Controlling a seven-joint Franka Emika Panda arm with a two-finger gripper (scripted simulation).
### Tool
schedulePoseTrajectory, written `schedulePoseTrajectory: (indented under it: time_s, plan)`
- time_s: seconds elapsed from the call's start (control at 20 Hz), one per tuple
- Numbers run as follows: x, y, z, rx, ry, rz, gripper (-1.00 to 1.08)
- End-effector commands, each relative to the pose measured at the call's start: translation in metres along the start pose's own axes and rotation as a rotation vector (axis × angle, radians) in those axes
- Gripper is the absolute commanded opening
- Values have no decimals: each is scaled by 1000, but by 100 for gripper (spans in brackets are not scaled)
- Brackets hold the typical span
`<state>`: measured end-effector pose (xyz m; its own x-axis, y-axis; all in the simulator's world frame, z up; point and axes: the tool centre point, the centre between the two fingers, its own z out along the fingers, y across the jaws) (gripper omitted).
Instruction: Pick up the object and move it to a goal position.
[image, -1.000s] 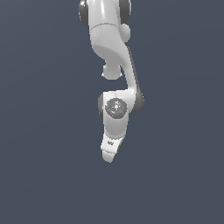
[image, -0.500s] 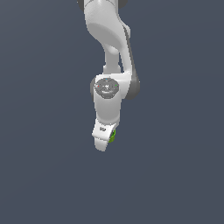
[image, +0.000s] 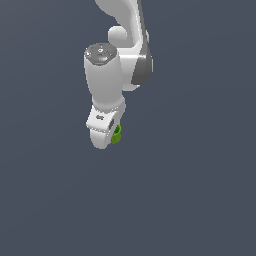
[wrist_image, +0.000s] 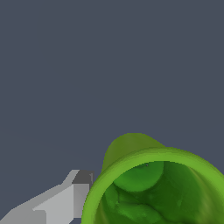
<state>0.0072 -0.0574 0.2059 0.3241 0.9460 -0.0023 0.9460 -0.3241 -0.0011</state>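
Note:
The object is a small bright green cup with a darker hollow centre. In the exterior view it peeks out beside the lower end of my white gripper, above the dark grey ground. In the wrist view the cup fills the near corner, its open mouth facing the camera. One grey-tipped finger presses against its outer wall; the other finger is hidden behind the cup. The gripper is shut on the cup.
A plain dark grey ground lies all around. The white arm's links rise above the gripper. No other objects or marker show in either view.
The gripper has moved up and toward the exterior view's left with the green cup in it. One second ago the cup was not visible behind the gripper.

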Motion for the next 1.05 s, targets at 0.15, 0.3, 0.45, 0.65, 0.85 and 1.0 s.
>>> schedulePoseTrajectory:
  time_s: [0.15, 0.3, 0.45, 0.65, 0.85, 1.0]
  plan:
    - [-27, -12, -48, -1, 2, -1, -100]
    - [-39, -16, -69, -1, 3, -1, -100]
    - [-49, -20, -86, -1, 3, -1, -100]
    - [-57, -23, -101, -1, 4, -1, -100]
    - [-60, -23, -105, -1, 3, 0, -100]
    - [-59, -22, -104, -1, 3, 0, -100]
